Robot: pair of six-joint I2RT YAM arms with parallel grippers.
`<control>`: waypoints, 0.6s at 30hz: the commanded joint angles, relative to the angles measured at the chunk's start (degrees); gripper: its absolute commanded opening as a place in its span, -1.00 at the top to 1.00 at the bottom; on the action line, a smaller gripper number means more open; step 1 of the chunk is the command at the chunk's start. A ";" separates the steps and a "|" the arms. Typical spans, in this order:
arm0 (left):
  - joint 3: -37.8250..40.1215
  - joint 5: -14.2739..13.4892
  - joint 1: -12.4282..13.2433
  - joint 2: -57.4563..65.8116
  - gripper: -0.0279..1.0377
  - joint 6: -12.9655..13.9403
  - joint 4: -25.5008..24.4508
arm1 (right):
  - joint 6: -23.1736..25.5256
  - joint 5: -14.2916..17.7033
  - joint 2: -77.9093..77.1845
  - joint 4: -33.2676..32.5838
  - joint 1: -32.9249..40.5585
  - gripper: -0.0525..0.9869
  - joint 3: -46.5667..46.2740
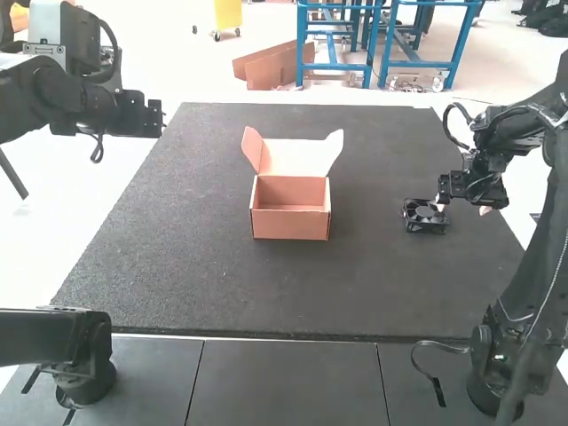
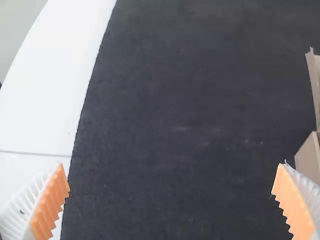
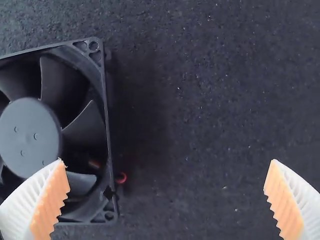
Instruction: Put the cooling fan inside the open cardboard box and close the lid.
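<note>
A small black cooling fan (image 1: 424, 216) lies flat on the black mat, right of the open cardboard box (image 1: 291, 206), whose lid and side flaps stand up at its back. My right gripper (image 1: 461, 206) hangs open just above the mat at the fan's right side. In the right wrist view the fan (image 3: 50, 135) lies under one finger (image 3: 47, 202), while the other finger is over bare mat. My left gripper (image 2: 170, 210) is open above the mat's left edge, far from the box; a box flap (image 2: 312, 125) shows at the side of its view.
The black mat (image 1: 177, 231) covers most of the table, with white table surface (image 1: 53, 213) to its left. Both arm bases stand at the near edge.
</note>
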 commanded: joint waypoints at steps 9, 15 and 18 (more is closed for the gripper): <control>0.83 0.71 -0.34 0.95 -0.86 -0.62 0.73 | 0.99 1.08 3.41 1.10 -0.63 -0.83 3.95; 1.00 0.71 -0.43 0.95 -0.86 -0.62 0.73 | 0.99 1.17 5.08 0.84 -0.71 -0.83 5.54; 1.00 0.71 -0.43 1.04 -0.86 -0.62 0.56 | 0.99 1.25 5.96 0.75 -0.71 -0.83 6.33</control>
